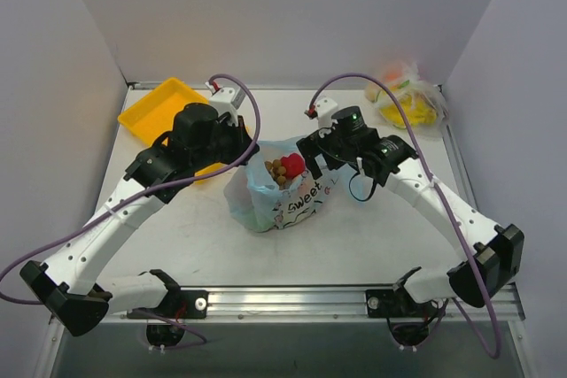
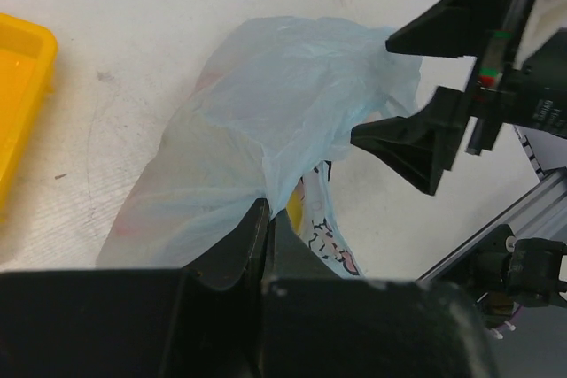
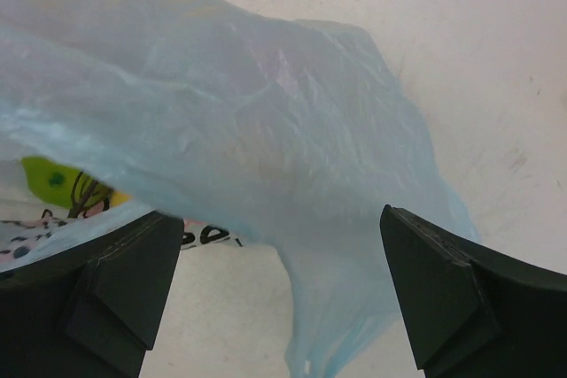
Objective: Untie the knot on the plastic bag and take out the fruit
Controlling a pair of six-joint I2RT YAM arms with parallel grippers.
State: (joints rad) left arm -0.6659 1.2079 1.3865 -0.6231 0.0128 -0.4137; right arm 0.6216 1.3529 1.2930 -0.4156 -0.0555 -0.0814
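Both fingers [image 2: 237, 252] of the left gripper [image 2: 268, 219] are pressed together, pinching a fold of the light blue translucent plastic bag [image 1: 266, 205] at its left rim. The black fingers [image 3: 443, 298] of the right gripper [image 3: 282, 236] stand wide apart at the bag's right rim. Crinkled blue film lies in the gap between them, and neither finger visibly clamps it. In the left wrist view the two spread fingers reach toward the bag's far side.

From above, the bag sits at the middle of the table between the two grippers, its white panel with cartoon print and "Sweet" lettering facing the near edge. Its mouth is open upward. Inside lie a red apple [image 1: 291, 165] and, just beside it on the left, a brown bunch of small round fruit [image 1: 276, 174]. Whatever lies deeper is hidden by the film.

A shallow yellow plastic tray [image 1: 159, 111] rests at the far left, partly under the left arm. A clear tied bag with yellow-orange contents [image 1: 409, 102] sits in the far right corner, well apart from the blue bag.

The white tabletop [image 1: 177, 236] shows faint scuffs. Plain pale walls [image 1: 283, 15] close it in on three sides, and an aluminium rail [image 1: 292, 303] runs along the near edge, where the arm bases are bolted.
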